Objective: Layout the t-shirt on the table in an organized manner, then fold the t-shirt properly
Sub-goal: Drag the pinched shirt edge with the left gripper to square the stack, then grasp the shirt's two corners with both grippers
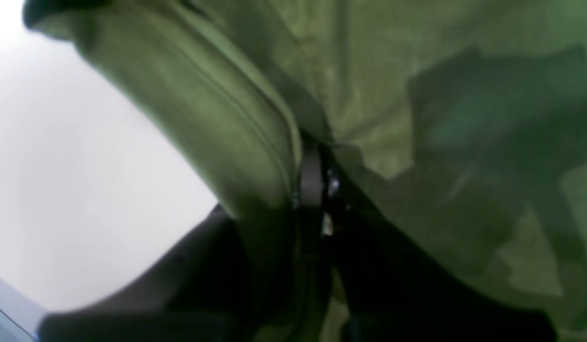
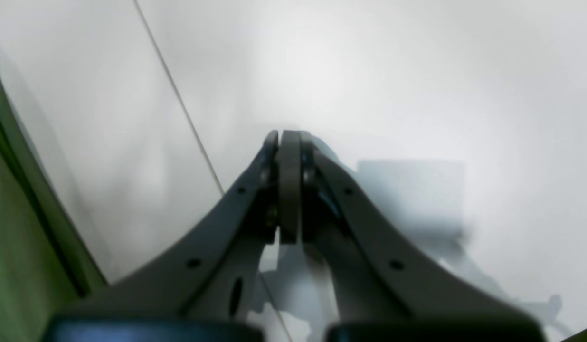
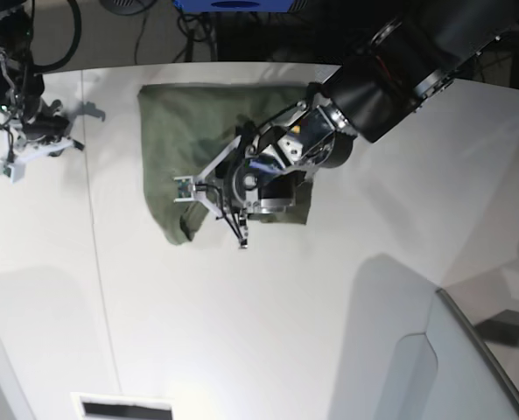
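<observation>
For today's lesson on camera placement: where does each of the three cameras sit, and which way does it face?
Left wrist: on the left arm, looking along shut jaws pinching the t-shirt.
Right wrist: on the right arm, looking down shut, empty jaws at the table.
Base: overhead, looking down on both arms, the left gripper and right gripper.
All three show the green shirt on the white table.

Both wrist views are soft and out of focus, with dark, smeared foregrounds. The white worktop [image 3: 268, 315] glares brightly in the base view, washing out detail, while the background beyond it is dim. Grey shadows spread across the worktop in the right wrist view.
</observation>
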